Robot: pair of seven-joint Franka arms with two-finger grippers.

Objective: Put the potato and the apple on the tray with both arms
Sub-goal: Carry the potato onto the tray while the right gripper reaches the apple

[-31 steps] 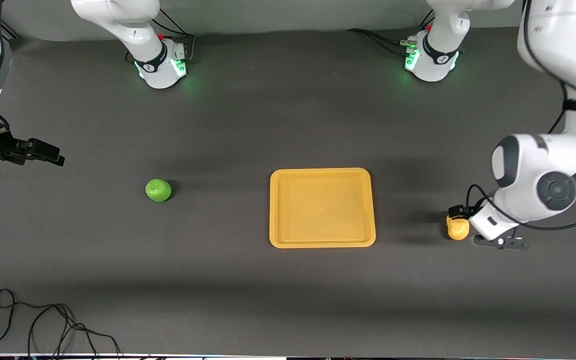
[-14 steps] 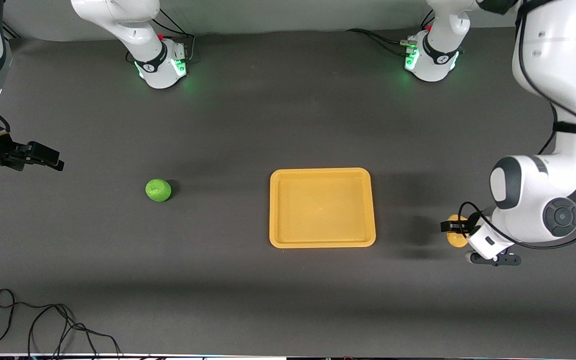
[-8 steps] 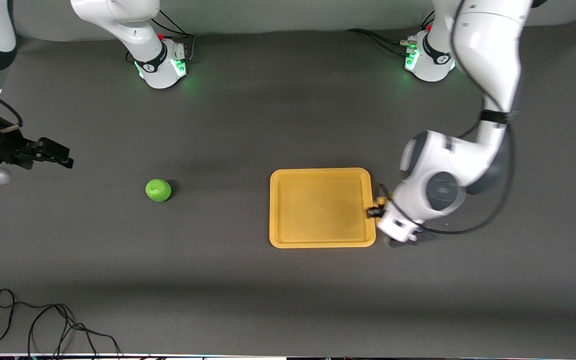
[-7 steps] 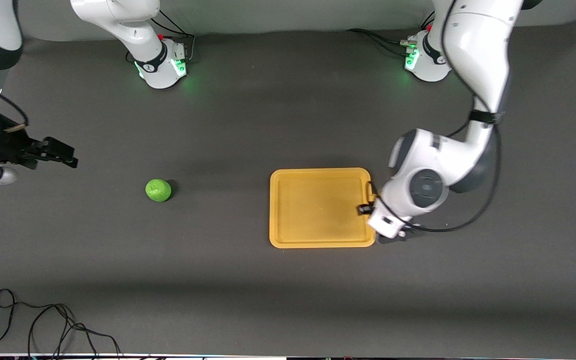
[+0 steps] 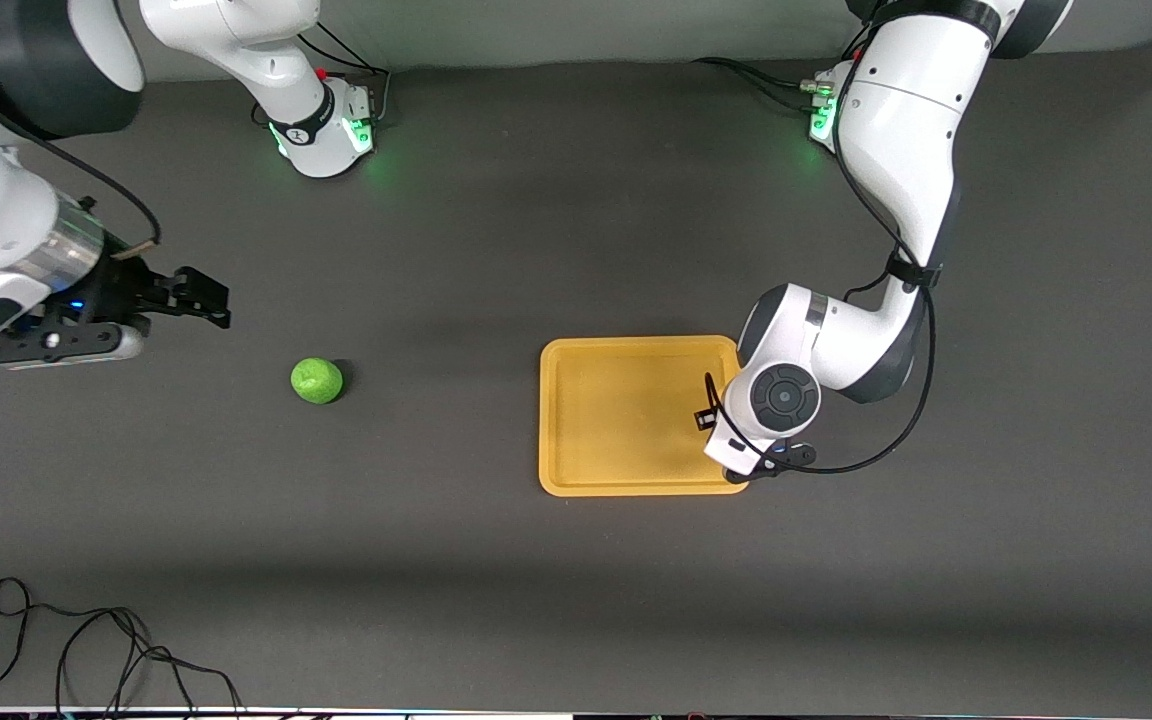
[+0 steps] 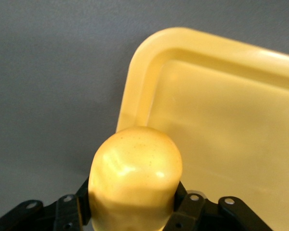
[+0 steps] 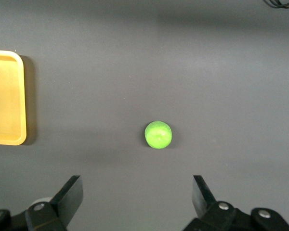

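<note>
Tabletop with two arms, one tray (image 5: 626,470), one apple (image 5: 317,381) and one potato (image 6: 135,185), as I count them from my remote station. I see the left gripper (image 5: 704,418) hanging over the tray's edge toward the left arm's end of the table, its fingers clamped on the potato, which is up in the air above that rim. The right gripper (image 5: 198,298) hovers over bare table at about ten o'clock from the apple in the front view, jaws spread wide and holding nothing. The apple sits on the table well apart from the tray, toward the right arm's end. One black cable (image 5: 86,650) lies coiled near the front camera.
</note>
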